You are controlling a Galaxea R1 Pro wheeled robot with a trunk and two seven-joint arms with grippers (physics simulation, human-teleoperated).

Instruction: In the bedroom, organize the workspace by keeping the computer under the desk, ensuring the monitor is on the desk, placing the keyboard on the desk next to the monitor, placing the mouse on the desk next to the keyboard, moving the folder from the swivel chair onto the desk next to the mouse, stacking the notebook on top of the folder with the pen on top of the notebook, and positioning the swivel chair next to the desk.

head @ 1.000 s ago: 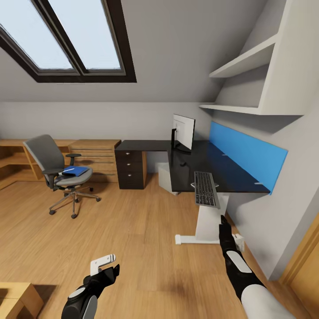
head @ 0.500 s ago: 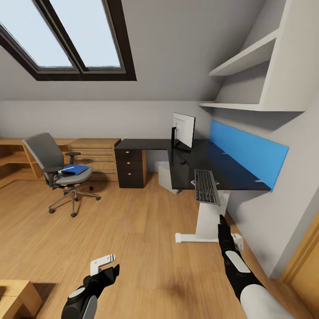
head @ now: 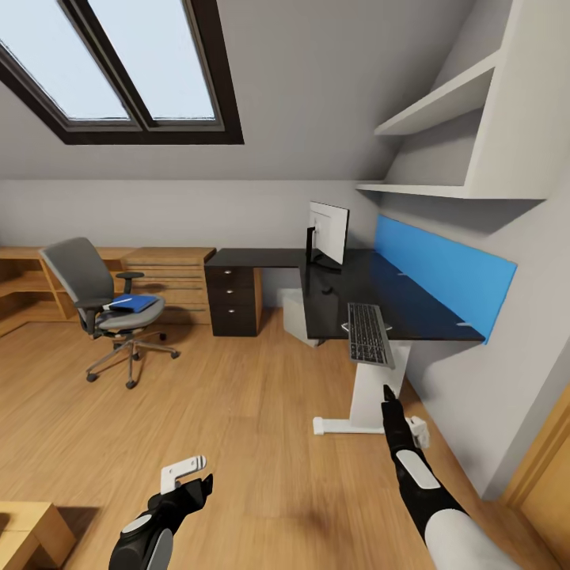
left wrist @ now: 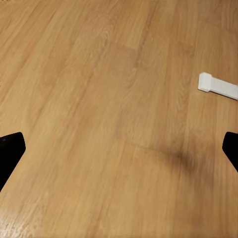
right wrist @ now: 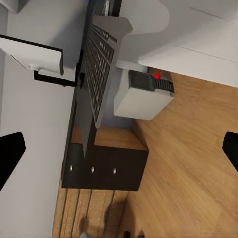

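At nine o'clock the folder (head: 134,302) waits on the swivel chair (head: 103,301). Our left gripper (head: 190,473) hangs low at seven, jaws spread wide. Our right gripper (head: 387,393) has crept left, below the keyboard (head: 368,333) overhanging the desk (head: 396,305) edge at three, its wrist view showing jaws spread, empty; we judge a grasp is next.

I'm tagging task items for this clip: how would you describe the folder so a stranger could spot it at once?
Find the grey swivel chair on the wood floor, left of the black desk and in front of the low wooden drawer unit. The folder lies flat on its seat, a bright blue rectangle against grey upholstery.
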